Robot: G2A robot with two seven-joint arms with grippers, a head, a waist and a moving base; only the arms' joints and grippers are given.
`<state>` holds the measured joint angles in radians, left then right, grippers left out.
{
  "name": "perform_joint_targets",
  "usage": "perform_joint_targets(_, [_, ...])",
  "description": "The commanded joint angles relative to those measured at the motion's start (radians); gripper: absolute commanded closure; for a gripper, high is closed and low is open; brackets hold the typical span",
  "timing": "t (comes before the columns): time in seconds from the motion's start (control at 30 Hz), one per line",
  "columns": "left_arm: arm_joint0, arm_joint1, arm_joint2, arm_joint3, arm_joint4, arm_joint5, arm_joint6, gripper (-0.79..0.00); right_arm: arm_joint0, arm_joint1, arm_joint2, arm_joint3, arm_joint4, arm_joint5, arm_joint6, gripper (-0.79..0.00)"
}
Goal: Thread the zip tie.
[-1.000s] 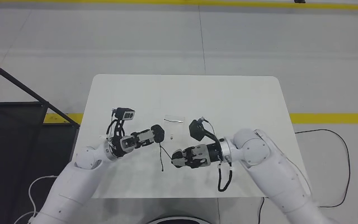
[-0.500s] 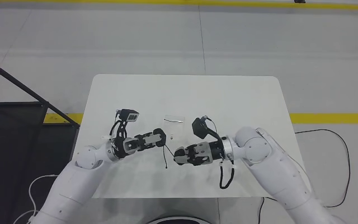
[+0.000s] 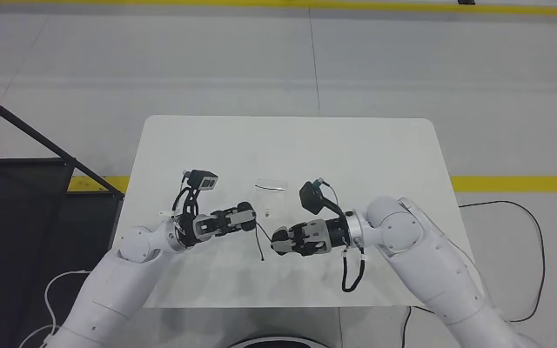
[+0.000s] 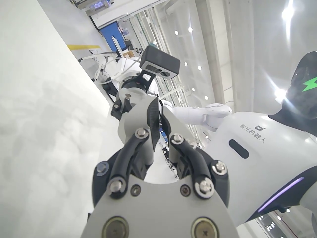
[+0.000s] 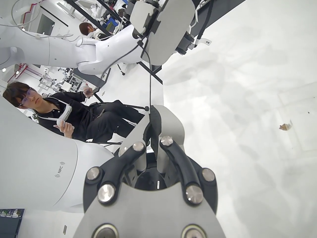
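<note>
While the left gripper (image 3: 248,215) hangs above the bench (image 3: 365,148), its jaws are closing on one end of the zip tie (image 3: 258,242). The tie is a thin black strip that runs out from the tips of those jaws and hangs free of the bench. Just beside the left gripper, the right gripper (image 3: 278,238) faces it with jaws together. In the right wrist view the tie is held in those closed tips. From above, no gap shows between them.
</note>
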<state>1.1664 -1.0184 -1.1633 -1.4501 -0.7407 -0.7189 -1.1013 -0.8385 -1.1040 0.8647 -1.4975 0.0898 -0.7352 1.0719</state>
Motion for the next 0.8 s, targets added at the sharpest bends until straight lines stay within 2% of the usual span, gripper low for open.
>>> perform_joint_targets(0.0, [-0.001, 0.001, 0.001, 0.000, -0.001, -0.001, 0.001, -0.022, 0.001, 0.000, -0.001, 0.000, -0.001, 0.000, 0.000, 0.000])
perform_joint_targets(0.03, [-0.001, 0.002, 0.001, 0.001, 0.000, -0.002, 0.002, 0.000, 0.001, 0.001, -0.002, 0.000, -0.001, 0.001, 0.000, 0.000])
perform_joint_targets(0.37, [-0.007, 0.006, 0.000, 0.015, -0.007, -0.019, 0.019, 0.000, -0.017, 0.013, 0.005, -0.030, 0.008, -0.022, -0.009, 0.000])
perform_joint_targets(0.77, [-0.006, 0.015, -0.025, 0.036, -0.012, -0.041, 0.041, 0.000, -0.096, 0.096, 0.013, -0.172, 0.004, -0.072, -0.058, 0.000])
